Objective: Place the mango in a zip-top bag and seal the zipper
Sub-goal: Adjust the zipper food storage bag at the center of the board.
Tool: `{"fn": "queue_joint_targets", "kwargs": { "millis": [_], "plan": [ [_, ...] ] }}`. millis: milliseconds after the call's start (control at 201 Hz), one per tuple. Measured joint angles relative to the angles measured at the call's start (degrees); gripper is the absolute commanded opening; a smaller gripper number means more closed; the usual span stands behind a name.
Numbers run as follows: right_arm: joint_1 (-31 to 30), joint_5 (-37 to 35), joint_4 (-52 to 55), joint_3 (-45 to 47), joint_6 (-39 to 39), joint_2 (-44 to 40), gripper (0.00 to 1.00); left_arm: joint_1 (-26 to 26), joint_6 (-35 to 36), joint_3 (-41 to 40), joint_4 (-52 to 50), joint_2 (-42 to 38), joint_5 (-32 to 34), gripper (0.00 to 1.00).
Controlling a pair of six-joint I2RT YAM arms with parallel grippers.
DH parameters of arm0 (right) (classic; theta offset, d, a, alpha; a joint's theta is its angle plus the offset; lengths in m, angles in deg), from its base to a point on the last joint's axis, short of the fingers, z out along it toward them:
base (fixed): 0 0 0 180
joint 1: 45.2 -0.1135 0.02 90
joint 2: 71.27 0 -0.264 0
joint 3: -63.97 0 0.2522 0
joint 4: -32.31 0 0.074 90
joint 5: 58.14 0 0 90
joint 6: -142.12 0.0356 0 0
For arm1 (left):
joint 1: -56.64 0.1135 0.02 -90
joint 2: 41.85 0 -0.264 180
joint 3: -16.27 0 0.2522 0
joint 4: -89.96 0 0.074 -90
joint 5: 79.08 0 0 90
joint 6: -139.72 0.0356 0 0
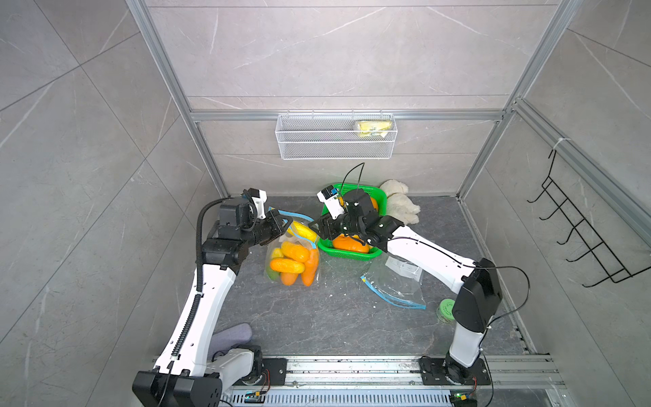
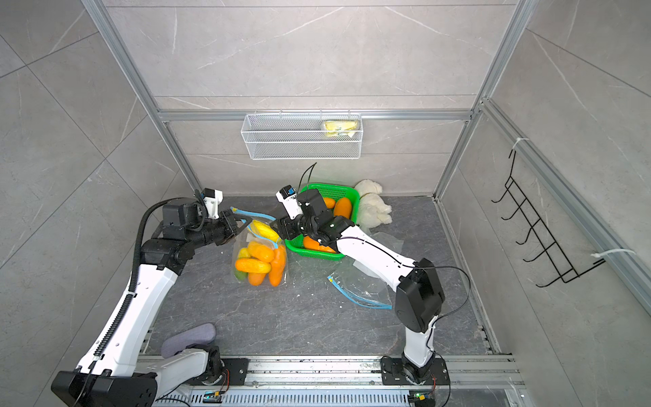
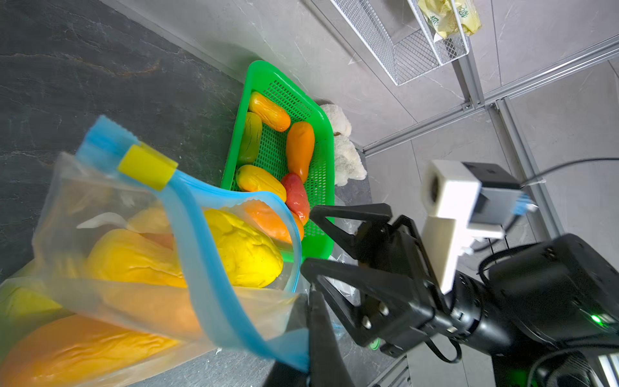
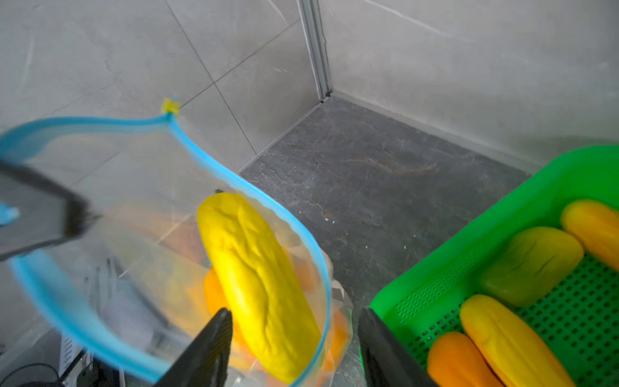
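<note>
In both top views the left gripper [image 1: 283, 225] pinches the rim of the zip-top bag [image 1: 294, 264], left of the green basket [image 1: 352, 254]. The right gripper [image 2: 279, 228], jaws spread and empty, hangs just right of the yellow mango [image 1: 301, 230], whose long axis runs far-left to near-right in the bag's mouth. The left wrist view shows it poking past the blue zipper [image 3: 192, 241], with the slider [image 3: 147, 167] at the far end. In the right wrist view it lies just ahead of the jaws, so I judge the nearer right arm should nudge it deeper. The dark tabletop [image 1: 317, 317] leaves room on the near side.

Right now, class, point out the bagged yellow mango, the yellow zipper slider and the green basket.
yellow mango [image 4: 258, 274]: right wrist view, mid skin.
yellow zipper slider [image 3: 147, 166]: left wrist view, flat face.
green basket [image 4: 469, 244]: right wrist view, side wall.
</note>
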Motion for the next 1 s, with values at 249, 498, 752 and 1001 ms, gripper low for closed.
{"fn": "queue_joint_targets", "kwargs": {
  "millis": [249, 498, 752, 1001],
  "plan": [
    [0.2, 3.3, 3.9, -2.2, 3.6, 3.7, 0.09, 0.0, 0.0, -0.5, 0.4, 0.0, 0.0, 0.0],
    [0.2, 3.9, 6.7, -3.6, 3.5, 3.4, 0.0, 0.0, 0.9, -1.2, 0.6, 0.0, 0.6, 0.6],
    [0.2, 2.4, 13.5, -9.6, 0.6, 0.2, 0.0, 3.1, 4.7, -1.2, 0.6, -1.2, 4.2, 0.93],
    [0.3, 3.6, 18.5, -10.6, -6.4, -3.0, 0.0, 9.5, 10.9, -6.3, 8.9, -11.3, 6.4, 1.0]
  ]
}}
